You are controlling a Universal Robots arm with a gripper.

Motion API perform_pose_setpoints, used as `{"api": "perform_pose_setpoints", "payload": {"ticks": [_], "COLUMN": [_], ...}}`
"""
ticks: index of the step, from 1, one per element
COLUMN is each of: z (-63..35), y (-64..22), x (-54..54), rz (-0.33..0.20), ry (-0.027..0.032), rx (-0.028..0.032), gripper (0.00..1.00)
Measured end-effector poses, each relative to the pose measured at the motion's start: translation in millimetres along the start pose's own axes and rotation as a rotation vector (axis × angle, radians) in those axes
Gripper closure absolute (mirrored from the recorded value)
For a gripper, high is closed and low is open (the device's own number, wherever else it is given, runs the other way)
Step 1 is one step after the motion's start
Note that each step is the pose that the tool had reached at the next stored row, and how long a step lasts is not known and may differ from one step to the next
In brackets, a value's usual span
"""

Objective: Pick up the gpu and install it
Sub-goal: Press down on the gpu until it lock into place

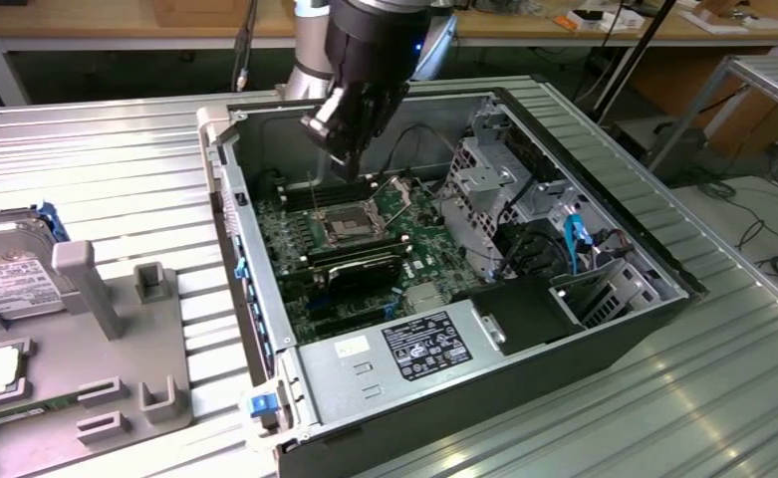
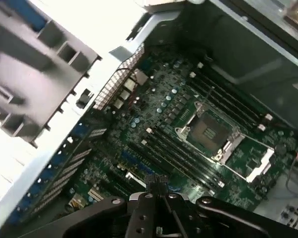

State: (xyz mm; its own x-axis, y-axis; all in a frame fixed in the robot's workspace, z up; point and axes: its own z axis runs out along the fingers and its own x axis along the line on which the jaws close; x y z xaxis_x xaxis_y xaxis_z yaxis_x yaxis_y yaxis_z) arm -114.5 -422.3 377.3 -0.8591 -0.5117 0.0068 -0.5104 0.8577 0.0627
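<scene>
Gripper (image 2: 156, 191) sits closest in the wrist view, jaws pinched shut on nothing, hanging over the green board (image 2: 188, 134) with its bare chip socket (image 2: 208, 131). Exterior view: gripper (image 1: 342, 154) inside the open computer case (image 1: 362, 398), above the socket (image 1: 352, 227). Black card (image 1: 362, 271), probably the gpu, already lies on the board nearer the power supply (image 1: 402, 349). Hard drive (image 1: 10, 274) rests on the grey tray (image 1: 136, 368) at the exterior view's left.
</scene>
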Motion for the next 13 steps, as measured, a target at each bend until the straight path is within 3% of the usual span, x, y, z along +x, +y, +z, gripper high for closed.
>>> {"api": "perform_pose_setpoints", "payload": {"ticks": [6, 13], "z": [-8.1, -14.0], "y": [13.9, 24.0], "x": [-2.6, -5.1], "rz": [0.338, 0.588], "ry": [-0.0329, -0.0604], "rx": [0.0165, 0.0229], "gripper": [0.89, 0.89]}}
